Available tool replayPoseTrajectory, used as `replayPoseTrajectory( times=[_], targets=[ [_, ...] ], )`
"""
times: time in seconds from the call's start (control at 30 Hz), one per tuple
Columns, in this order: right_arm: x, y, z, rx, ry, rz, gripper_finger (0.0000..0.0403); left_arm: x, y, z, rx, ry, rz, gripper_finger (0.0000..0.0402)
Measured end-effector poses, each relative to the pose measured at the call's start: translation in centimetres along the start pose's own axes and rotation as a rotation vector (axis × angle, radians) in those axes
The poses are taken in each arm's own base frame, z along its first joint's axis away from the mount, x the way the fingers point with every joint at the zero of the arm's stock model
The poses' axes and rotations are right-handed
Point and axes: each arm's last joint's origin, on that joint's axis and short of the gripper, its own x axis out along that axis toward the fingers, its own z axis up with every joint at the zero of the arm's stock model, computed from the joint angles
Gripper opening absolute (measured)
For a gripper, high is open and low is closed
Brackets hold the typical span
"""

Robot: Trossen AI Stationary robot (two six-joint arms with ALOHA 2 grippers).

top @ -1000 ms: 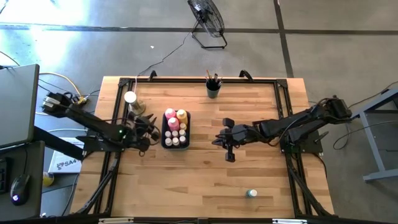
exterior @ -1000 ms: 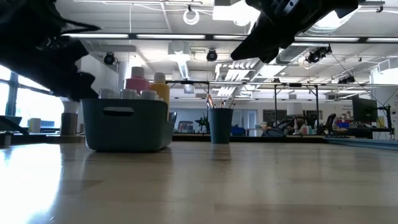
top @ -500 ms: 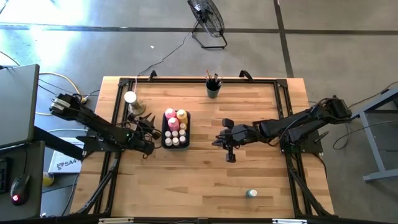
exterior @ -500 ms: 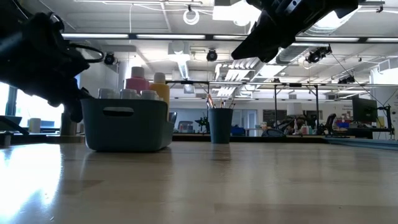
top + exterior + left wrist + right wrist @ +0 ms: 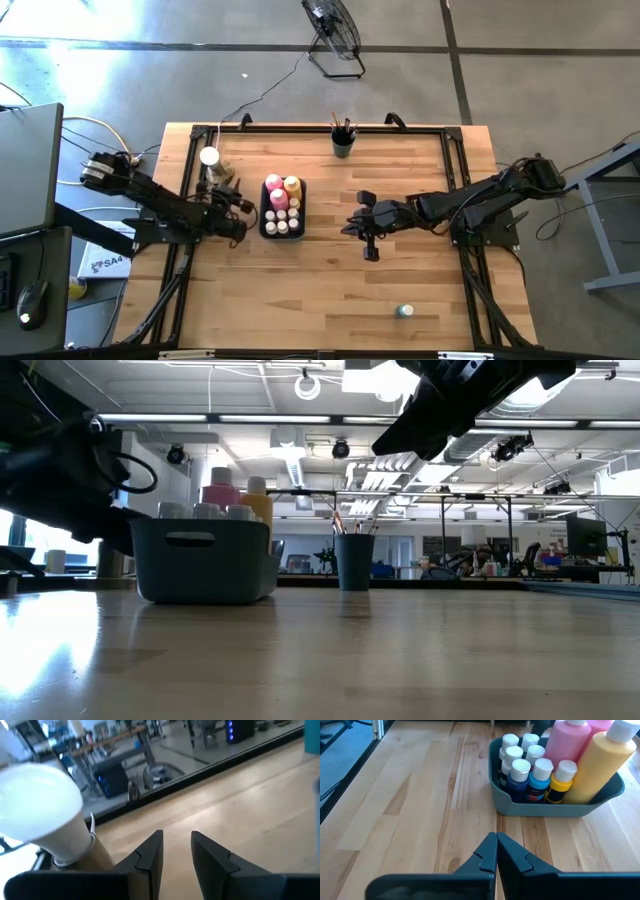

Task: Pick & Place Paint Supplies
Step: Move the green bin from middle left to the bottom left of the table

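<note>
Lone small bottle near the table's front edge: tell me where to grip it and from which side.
Take the small bottle across its body just under the cap, descending from straight above. It seems to stand upright with bare table all round. The right end effector is nearer.

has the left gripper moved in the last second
Yes. In the high view the left gripper has shifted slightly toward the table's back edge, closer to the white knob, keeping beside the bin.

Table [image 5: 330,285] pale wood, satin sheen; bin [image 5: 555,808] seemingly matt plastic.
</note>
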Motion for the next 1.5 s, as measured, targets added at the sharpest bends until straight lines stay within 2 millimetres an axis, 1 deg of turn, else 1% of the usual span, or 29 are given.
replayPoseTrajectory(
  times=[0.07,0.17,0.33,0.77,0.93,1.07,1.2,1.27,1.33,1.5],
  targets=[
    [0.0,0.0,0.0,0.000,0.000,0.000,0.0002,0.3,-0.1,0.1,-0.016,0.023,0.006,0.0097],
    [0.0,0.0,0.0,0.000,-0.001,0.000,0.0002,0.6,-0.4,0.3,0.008,0.044,-0.003,0.0097],
    [0.0,0.0,0.0,0.000,0.000,0.000,0.0002,0.5,-0.8,0.4,0.046,0.066,-0.042,0.0097],
    [0.0,0.0,0.0,0.007,0.003,0.006,0.0002,0.5,-1.1,0.2,0.030,0.153,-0.122,0.0097],
    [0.0,0.0,-0.3,0.004,0.029,0.003,0.0002,0.4,-1.3,0.2,0.073,0.221,-0.200,0.0097],
    [0.0,0.0,-0.3,0.004,0.033,0.003,0.0002,0.3,-1.6,0.9,0.097,0.197,-0.241,0.0097],
    [0.0,0.0,-0.3,0.004,0.032,0.004,0.0002,0.2,-1.5,2.3,0.174,0.114,-0.194,0.0097],
    [0.0,0.0,-0.3,0.004,0.032,0.004,0.0002,0.5,-1.3,3.0,0.181,0.086,-0.158,0.0091],
    [0.0,0.0,-0.3,0.004,0.032,0.004,0.0002,1.1,-0.9,3.5,0.205,0.097,-0.133,0.0078],
    [0.0,0.0,-0.3,0.004,0.032,0.004,0.0002,2.8,0.2,4.7,0.230,0.106,-0.025,0.0023]
  ],
)
